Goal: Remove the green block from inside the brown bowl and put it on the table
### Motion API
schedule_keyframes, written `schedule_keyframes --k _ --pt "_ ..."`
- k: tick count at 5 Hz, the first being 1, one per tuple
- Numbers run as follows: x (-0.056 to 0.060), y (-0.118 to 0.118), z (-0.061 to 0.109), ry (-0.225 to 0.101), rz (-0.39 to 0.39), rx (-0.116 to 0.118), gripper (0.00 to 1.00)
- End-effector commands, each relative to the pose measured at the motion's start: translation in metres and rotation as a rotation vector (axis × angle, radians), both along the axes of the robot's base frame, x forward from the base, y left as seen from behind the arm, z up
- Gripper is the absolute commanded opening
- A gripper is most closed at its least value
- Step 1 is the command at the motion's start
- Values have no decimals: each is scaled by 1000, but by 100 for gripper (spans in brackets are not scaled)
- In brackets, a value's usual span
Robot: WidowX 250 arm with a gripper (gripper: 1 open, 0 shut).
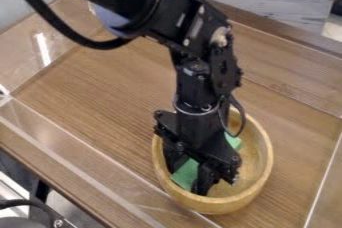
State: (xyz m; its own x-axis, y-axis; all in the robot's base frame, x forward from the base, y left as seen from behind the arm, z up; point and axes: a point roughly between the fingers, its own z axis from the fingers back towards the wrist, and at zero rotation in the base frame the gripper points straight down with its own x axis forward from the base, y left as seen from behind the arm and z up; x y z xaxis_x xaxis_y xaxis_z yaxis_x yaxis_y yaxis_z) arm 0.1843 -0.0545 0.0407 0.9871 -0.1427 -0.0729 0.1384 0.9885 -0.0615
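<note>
The brown bowl (257, 167) sits on the table (107, 92) near its front right edge. The green block (189, 177) lies inside the bowl, and only small green patches show beside the gripper's fingers. My gripper (203, 175) points straight down into the bowl, its black fingers drawn together around the green block. The arm's black body hides most of the block and the bowl's middle.
Clear acrylic walls (60, 147) run along the table's edges, one close to the bowl's front. Bare wood-grain tabletop stretches to the left and behind the bowl.
</note>
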Motion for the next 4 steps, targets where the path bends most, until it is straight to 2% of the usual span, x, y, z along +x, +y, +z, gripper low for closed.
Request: schedule_keyframes --k 1,4 --pt "10 2 17 -34 21 -25 0" --pt "12 8 32 -3 62 -57 0"
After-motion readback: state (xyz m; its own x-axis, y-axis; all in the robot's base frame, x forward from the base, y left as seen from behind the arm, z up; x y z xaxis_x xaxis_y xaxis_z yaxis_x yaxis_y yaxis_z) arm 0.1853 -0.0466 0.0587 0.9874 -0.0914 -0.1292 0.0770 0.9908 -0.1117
